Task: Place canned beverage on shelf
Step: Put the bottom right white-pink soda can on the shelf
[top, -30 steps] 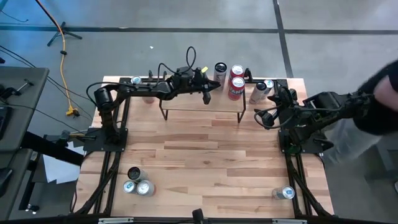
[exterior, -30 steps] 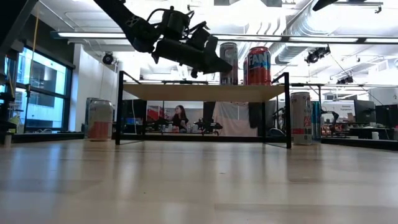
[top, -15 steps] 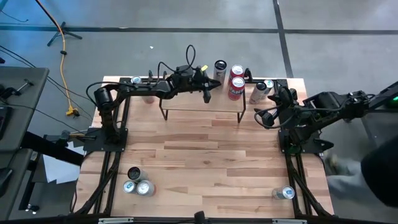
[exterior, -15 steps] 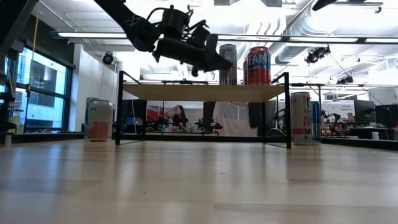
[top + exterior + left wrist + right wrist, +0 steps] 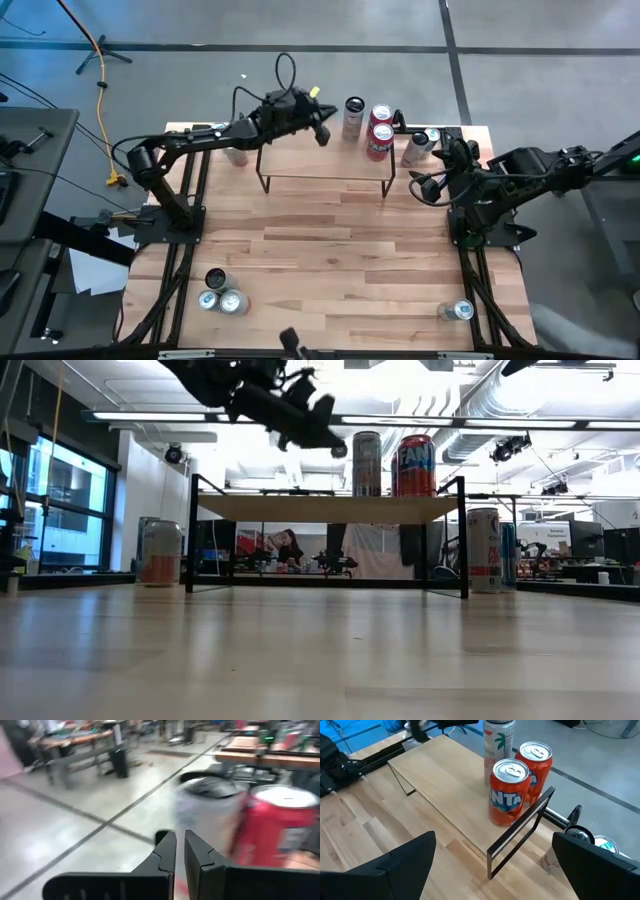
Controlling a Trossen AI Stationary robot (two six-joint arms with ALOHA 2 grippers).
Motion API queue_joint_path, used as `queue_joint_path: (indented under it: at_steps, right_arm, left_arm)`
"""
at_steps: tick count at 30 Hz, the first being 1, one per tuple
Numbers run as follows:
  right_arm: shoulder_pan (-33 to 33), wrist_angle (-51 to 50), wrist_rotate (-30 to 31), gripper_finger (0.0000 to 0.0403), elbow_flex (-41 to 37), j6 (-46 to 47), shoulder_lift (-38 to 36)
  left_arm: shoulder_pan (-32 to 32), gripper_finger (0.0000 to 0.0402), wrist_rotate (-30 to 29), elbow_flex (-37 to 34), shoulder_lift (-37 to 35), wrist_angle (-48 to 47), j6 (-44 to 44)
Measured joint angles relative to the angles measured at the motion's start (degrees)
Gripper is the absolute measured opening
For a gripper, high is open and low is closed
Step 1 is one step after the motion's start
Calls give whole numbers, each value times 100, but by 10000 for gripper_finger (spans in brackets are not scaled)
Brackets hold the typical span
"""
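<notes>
The shelf (image 5: 325, 165) stands at the table's far middle on thin black legs. On its right end stand a slim silver can (image 5: 353, 116) and two red Fanta cans (image 5: 379, 132); they also show in the right wrist view (image 5: 510, 792) and the low view (image 5: 417, 465). My left gripper (image 5: 322, 131) is shut and empty. It hovers above the shelf's far edge, left of the slim can (image 5: 210, 815), and shows in the low view (image 5: 335, 445). My right gripper (image 5: 430, 186) is open and empty, right of the shelf (image 5: 445, 785).
Two cans (image 5: 420, 146) stand on the table right of the shelf, and two (image 5: 160, 552) left of it. Three cans (image 5: 218, 293) stand at the near left and one (image 5: 457, 311) at the near right. The table's middle is bare wood.
My left gripper has drawn back from the slim can, going up and toward the table's far left, still shut. The cans on the shelf have stayed upright in place.
</notes>
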Motion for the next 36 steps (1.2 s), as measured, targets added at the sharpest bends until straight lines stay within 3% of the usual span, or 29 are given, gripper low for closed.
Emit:
queue_joint_path:
  at_steps: [13,36]
  right_arm:
    - [0,-3,7,385,0,0,0]
    - [0,-1,127,385,0,2,0]
  left_arm:
    - [40,0,271,-11,749,180,-695]
    - [-266,0,160,-11,755,230,-798]
